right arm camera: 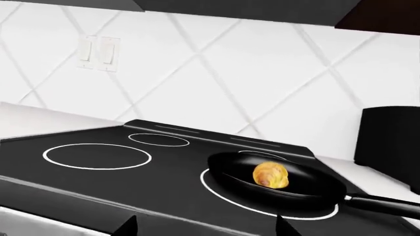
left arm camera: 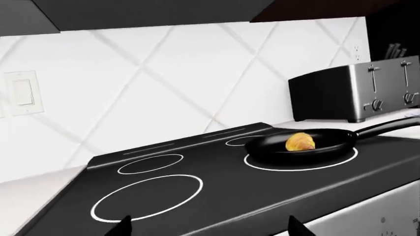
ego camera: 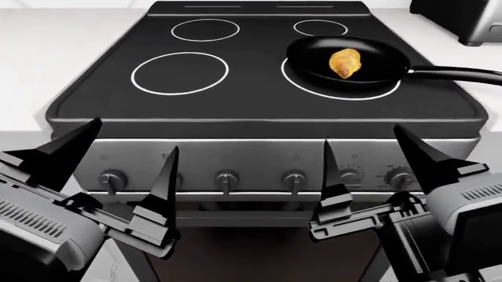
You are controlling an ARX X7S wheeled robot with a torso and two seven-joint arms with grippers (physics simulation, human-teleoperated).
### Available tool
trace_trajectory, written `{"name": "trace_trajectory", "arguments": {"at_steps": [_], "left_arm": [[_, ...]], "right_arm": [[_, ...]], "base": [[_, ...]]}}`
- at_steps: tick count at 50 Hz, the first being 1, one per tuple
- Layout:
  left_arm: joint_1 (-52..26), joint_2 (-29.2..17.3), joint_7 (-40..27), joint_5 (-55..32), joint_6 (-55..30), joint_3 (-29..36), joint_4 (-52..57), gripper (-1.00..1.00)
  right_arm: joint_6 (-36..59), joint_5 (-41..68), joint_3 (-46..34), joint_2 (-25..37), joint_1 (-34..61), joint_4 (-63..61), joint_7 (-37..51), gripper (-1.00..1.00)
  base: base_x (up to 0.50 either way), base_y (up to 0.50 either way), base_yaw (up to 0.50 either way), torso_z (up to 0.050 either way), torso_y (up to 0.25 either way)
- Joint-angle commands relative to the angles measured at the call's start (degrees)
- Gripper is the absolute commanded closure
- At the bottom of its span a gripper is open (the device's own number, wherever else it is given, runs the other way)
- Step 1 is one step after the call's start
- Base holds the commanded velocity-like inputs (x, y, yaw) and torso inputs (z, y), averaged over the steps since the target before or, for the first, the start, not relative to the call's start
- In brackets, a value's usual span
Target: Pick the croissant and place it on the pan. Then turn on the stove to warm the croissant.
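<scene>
The golden-brown croissant (ego camera: 344, 63) lies inside the black pan (ego camera: 377, 75), which sits on the front right burner of the stove (ego camera: 259, 100). Its long handle (ego camera: 459, 73) points right. Both wrist views show the same: the croissant (left arm camera: 300, 142) in the pan (left arm camera: 328, 147), and the croissant (right arm camera: 270, 174) in the pan (right arm camera: 295, 189). My left gripper (ego camera: 129, 161) and right gripper (ego camera: 368, 155) hover open and empty in front of the stove's knob row (ego camera: 226, 178), clear of the cooktop.
A steel toaster (left arm camera: 357, 93) stands on the white counter right of the stove, its corner showing in the head view (ego camera: 462, 20). White counter (ego camera: 39, 64) lies left of the cooktop. Wall switches (right arm camera: 97, 53) sit on the tiled backsplash.
</scene>
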Motion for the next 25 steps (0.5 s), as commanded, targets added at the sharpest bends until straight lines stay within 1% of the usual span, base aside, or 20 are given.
{"name": "trace_trajectory", "arguments": {"at_steps": [1,9,25], "left_arm": [[1.9,-0.6,0.6,1.0,2.4,0.1,-0.7,-1.00],[2.5,-0.7,0.7,1.5,3.0,0.2,-1.0,-1.00],[2.1,-0.5,0.4,1.7,3.0,0.7,-1.2,-1.00]], "right_arm": [[2.5,-0.9,-2.0,-1.1,1.8,-0.4,1.8,-1.00],[2.7,-0.5,-2.3,-1.2,2.6,-0.2,3.3,-1.00],[-0.7,-1.2,-2.7,0.7,1.2,-0.6,5.3,-1.00]], "base": [[0.00,0.00,0.00,-0.050,0.000],[0.00,0.00,0.00,-0.050,0.000],[0.00,0.00,0.00,-0.050,0.000]]}}
